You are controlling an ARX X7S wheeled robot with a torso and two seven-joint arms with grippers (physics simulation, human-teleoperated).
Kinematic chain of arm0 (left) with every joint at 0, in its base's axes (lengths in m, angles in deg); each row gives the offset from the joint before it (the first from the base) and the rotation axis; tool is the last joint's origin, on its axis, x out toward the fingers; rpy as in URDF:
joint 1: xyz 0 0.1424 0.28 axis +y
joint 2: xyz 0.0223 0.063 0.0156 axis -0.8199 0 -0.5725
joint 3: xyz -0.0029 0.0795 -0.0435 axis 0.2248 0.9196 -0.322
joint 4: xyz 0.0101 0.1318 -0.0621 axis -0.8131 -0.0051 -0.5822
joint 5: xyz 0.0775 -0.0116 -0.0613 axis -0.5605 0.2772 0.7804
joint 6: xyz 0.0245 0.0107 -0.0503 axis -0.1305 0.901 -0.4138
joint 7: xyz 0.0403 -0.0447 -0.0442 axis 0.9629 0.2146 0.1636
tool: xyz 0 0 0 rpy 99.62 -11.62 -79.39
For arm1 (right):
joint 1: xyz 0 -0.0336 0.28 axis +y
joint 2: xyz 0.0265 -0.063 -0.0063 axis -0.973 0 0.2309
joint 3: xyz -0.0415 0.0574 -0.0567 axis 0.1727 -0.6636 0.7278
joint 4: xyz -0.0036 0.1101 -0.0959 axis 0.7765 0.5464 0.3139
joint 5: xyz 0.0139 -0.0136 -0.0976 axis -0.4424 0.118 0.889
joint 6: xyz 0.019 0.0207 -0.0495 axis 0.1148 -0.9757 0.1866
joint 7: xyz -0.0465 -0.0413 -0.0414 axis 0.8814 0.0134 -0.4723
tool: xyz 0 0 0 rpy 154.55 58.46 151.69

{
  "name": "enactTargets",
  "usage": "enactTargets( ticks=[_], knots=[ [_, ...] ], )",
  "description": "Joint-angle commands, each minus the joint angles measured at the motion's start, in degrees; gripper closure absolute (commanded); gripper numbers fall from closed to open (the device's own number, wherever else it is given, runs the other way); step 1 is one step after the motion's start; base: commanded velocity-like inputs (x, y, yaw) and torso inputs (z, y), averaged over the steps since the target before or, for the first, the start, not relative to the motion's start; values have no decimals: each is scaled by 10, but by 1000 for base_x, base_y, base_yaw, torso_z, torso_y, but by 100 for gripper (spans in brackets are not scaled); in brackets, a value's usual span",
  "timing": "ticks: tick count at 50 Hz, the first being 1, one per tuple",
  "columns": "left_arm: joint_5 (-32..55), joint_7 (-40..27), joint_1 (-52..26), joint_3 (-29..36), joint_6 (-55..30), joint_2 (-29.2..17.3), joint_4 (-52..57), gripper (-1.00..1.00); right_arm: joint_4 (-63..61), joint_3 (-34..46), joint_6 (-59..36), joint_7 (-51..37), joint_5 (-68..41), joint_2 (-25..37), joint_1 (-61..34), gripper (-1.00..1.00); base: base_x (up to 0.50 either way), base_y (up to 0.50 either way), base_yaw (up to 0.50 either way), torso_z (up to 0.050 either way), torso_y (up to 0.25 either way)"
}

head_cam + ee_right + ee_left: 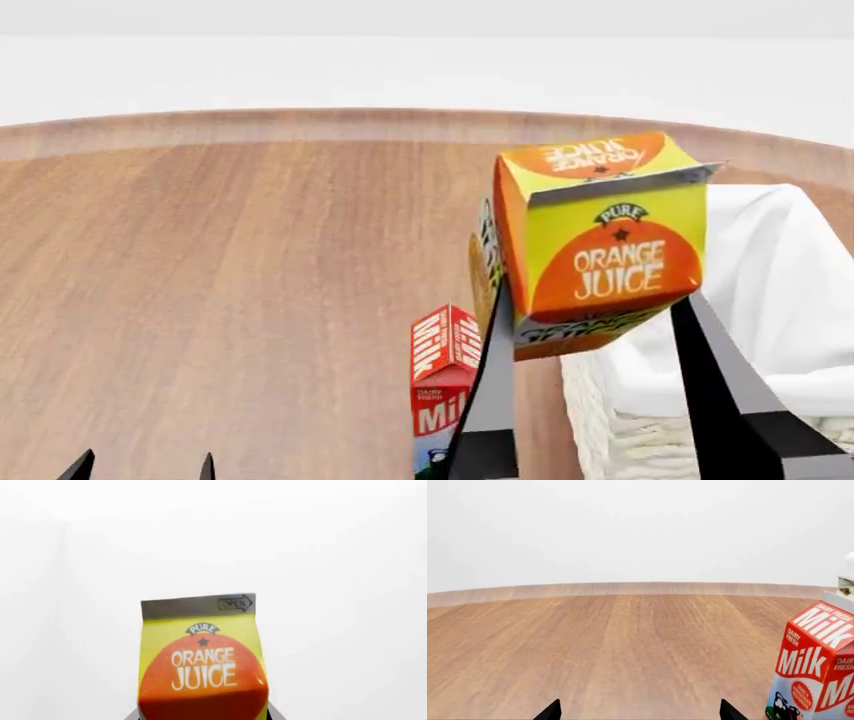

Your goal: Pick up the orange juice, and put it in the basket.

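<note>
Wooden tabletop (227,280) filled most of what you saw from the head camera, brown and grained, with a plain white wall behind its curved far edge. At the lower left of that view, only the two dark fingertips of your left end effector (143,466) showed, set apart with nothing between them. The left wrist view confirmed it: the tips stood wide apart over bare wood, and the red-and-white milk carton (817,667) stood upright nearby on the tabletop.

Moving right in the head view, that same milk carton (443,385) stood just left of the basket. Above it, your right end effector (587,330) had the orange juice (601,240) clamped between its two long dark fingers, lifted clear of the tabletop and tilted, with its gable top leaning toward you. The carton hung over the near left corner of the basket (627,435), not yet inside it. The basket's woven cream wall and white cloth lining (774,290) reached to the right edge.

From the right wrist camera, the orange juice faced you against white.
</note>
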Motion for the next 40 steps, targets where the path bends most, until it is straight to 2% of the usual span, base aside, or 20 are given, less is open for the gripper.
enactTargets(
  ticks=[1, 20, 40],
  knots=[
    [1, -1, 0, 2, 1, -1, 0, -100, -8, 18, 15, -74, -47, 80, -76, 100, 0, 0, 0, 0, 10],
    [3, -3, -1, 4, 2, -3, 0, -100, 74, -14, 46, -62, -78, 94, -89, 100, 0, 0, 0, 1, 0],
    [5, -5, -2, 7, 2, -4, -1, -100, 195, -4, 16, -20, -95, 48, -148, 100, 0, 0, 0, 0, 1]
  ],
)
